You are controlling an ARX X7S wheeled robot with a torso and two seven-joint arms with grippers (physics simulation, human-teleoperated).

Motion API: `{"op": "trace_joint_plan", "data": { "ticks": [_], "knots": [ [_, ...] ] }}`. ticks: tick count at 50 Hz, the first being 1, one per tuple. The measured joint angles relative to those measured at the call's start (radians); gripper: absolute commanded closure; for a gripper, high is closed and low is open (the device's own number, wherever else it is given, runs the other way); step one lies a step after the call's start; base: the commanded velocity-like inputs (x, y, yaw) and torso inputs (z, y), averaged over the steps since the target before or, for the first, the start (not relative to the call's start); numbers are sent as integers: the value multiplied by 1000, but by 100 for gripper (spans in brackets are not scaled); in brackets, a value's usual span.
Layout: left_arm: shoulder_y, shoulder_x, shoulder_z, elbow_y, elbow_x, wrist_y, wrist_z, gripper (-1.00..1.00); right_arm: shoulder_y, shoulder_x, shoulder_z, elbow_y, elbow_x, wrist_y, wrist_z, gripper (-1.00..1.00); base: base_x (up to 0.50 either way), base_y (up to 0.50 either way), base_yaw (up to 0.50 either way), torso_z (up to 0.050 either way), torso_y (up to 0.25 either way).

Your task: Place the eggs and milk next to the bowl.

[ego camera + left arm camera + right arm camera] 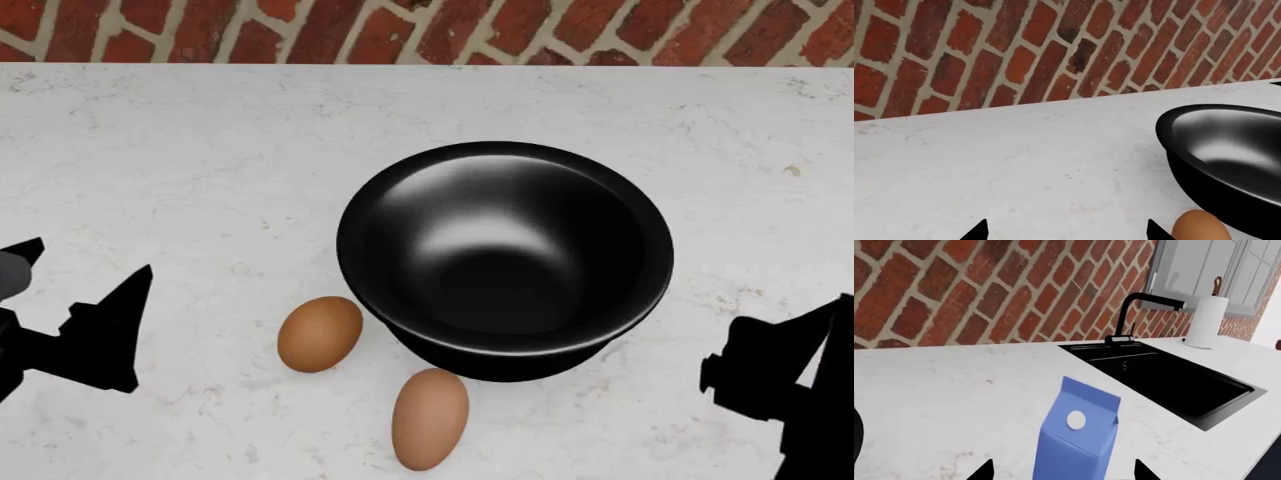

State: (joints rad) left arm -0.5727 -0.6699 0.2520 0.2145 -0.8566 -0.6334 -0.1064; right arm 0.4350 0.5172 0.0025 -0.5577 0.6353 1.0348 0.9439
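The glossy black bowl (505,260) stands on the white marble counter (200,170). Two brown eggs lie against its near-left side, one at the left (320,334) and one nearer the front (430,418). My left gripper (74,295) is open and empty, left of the eggs. In the left wrist view its gripper (1067,232) faces bare counter, with the bowl (1227,160) and one egg (1197,226) off to one side. The blue milk carton (1077,440) stands upright between the open jaws of my right gripper (1063,472), with gaps on both sides. The carton is out of the head view.
A black sink (1167,377) with a black faucet (1134,310) is set into the counter beyond the carton, with a paper towel roll (1204,320) behind it. A red brick wall (400,30) backs the counter. My right gripper (801,350) shows right of the bowl.
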Motion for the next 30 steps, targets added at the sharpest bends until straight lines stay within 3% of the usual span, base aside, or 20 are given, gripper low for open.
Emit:
{"op": "trace_joint_plan", "data": {
  "ticks": [30],
  "knots": [
    [-1, -10, -2, 4, -2, 3, 0, -100, 23, -17, -31, 139, -58, -79, -15, -100, 0, 0, 0, 0, 0]
  ]
}}
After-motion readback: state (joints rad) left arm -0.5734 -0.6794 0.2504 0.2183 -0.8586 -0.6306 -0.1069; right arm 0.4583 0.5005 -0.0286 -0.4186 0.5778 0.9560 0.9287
